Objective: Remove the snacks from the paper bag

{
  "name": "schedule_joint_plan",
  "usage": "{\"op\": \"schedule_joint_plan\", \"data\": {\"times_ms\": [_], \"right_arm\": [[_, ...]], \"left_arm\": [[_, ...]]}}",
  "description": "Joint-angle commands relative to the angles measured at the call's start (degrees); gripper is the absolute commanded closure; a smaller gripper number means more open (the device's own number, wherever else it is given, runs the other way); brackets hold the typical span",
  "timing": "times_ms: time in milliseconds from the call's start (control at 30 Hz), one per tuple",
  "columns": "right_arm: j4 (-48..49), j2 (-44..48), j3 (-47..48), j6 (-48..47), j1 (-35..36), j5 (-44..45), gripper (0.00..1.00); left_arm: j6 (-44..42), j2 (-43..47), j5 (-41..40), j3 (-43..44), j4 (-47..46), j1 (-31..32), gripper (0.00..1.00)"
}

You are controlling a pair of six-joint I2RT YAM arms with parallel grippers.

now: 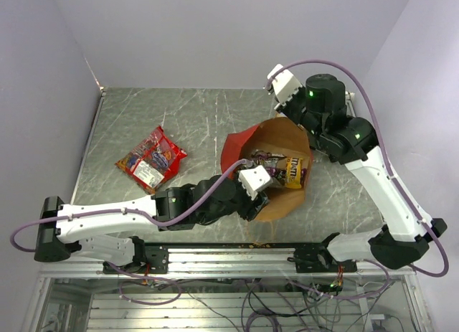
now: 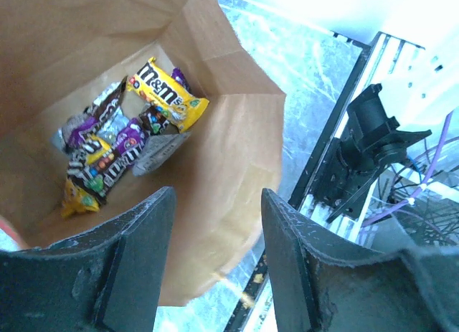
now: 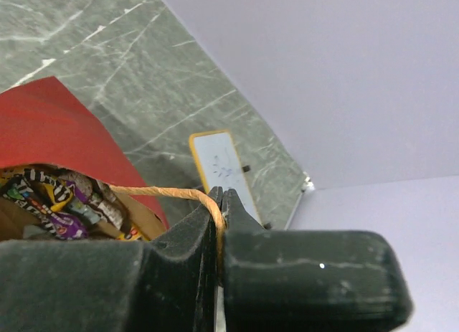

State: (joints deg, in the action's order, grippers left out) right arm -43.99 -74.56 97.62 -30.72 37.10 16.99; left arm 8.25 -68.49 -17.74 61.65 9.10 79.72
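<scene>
Red chip bag [image 1: 151, 160] lies outside paper bag [image 1: 285, 135].

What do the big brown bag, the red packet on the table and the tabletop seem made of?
Big brown bag: matte kraft paper, creased at its folds. Red packet: glossy plastic or foil film, it glints. Tabletop: grey with white veins, slightly shiny; stone or marble-print laminate, unclear.
</scene>
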Motion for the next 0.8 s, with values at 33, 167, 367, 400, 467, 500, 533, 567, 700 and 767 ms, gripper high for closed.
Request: {"op": "schedule_joint_plan", "data": {"times_ms": [33, 167, 367, 400, 467, 500, 533, 567, 700, 767], "right_arm": [[6.4, -2.3, 4.9, -10.7, 0.1, 2.4, 1.00], [3.9, -3.1, 6.6, -8.1, 0.5, -2.7, 1.00], [1.3, -1.1, 1.3, 1.3, 2.8, -9.6, 1.00], [2.4, -0.1, -0.9, 2.4, 3.3, -10.5, 1.00], [4.0, 1.9, -4.1, 3.9, 4.1, -12.5, 1.00], [4.5, 2.5, -5.2, 4.7, 4.3, -13.1, 1.00], [4.7, 3.0, -6.1, 5.5, 4.6, -13.7, 1.00], [4.8, 3.1, -6.6, 6.2, 4.8, -14.4, 1.00], [5.1, 3.8, -8.2, 9.4, 5.6, -14.5, 1.00], [5.3, 4.2, -8.8, 10.4, 5.8, -14.6, 1.00]], "left_arm": [[3.8, 2.3, 0.4, -0.8, 1.6, 0.3, 0.39], [4.6, 3.5, 0.1, -1.4, 2.2, 0.3, 0.39], [0.0, 2.4, -0.5, -0.8, 4.3, 0.3, 0.38], [-0.9, 1.7, -0.7, -0.5, 4.6, 0.3, 0.38], [-2.9, 0.8, -1.5, 0.0, 5.1, 0.2, 0.39], [-4.2, 0.5, -1.7, 0.0, 4.5, 0.2, 0.39], [-5.1, 0.2, -2.0, -0.2, 4.2, 0.2, 0.39], [-5.6, 0.0, -2.5, -0.4, 3.6, 0.1, 0.40], [-6.8, -0.5, -0.7, -2.6, 0.7, -0.6, 0.42], [-7.3, -1.8, -0.1, -3.3, 0.6, -0.6, 0.44]]}}
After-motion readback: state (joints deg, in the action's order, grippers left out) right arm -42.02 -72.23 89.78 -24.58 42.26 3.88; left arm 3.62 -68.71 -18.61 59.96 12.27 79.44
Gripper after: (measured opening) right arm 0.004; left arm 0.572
